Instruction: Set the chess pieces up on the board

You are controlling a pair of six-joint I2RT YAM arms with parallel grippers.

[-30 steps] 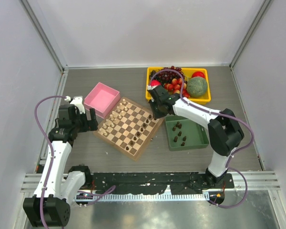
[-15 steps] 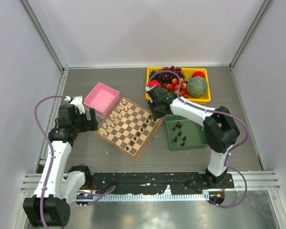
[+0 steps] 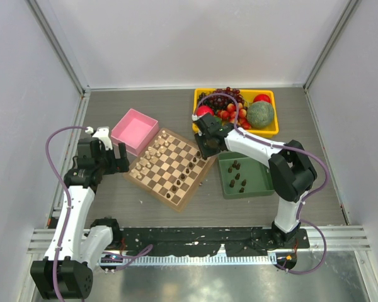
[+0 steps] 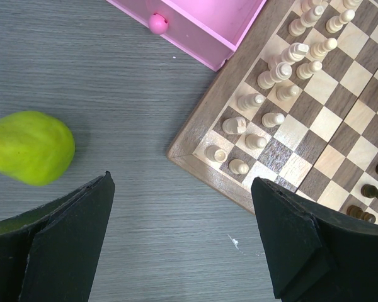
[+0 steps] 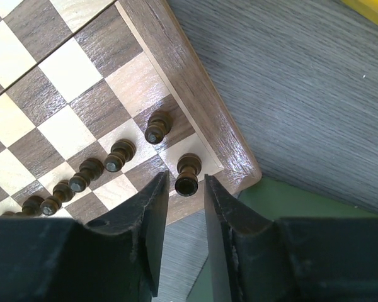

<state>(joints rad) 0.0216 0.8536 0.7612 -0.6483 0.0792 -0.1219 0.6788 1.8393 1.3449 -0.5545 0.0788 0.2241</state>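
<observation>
The board (image 3: 170, 167) lies mid-table, turned like a diamond. Cream pieces stand along its upper-left side and dark chess pieces (image 3: 188, 171) along its lower-right side. More dark pieces (image 3: 237, 176) lie in the green tray (image 3: 258, 189). My right gripper (image 5: 186, 182) hangs over the board's right corner (image 3: 205, 151). Its jaws stand narrowly apart around a dark rook (image 5: 188, 173) upright on the corner square, with a thin gap on each side. A row of dark pieces (image 5: 120, 154) stands beside the rook. My left gripper (image 4: 183, 189) is wide open and empty over the table by the board's left corner (image 4: 201, 126).
A pink box (image 3: 133, 131) sits at the board's upper left. A yellow tray (image 3: 271, 131) of fruit stands behind the green tray. A green pear (image 4: 28, 148) lies on the table left of my left gripper. Grey walls enclose the table.
My right gripper stayed over the board's right corner while its jaws opened a little. The left arm has not moved.
</observation>
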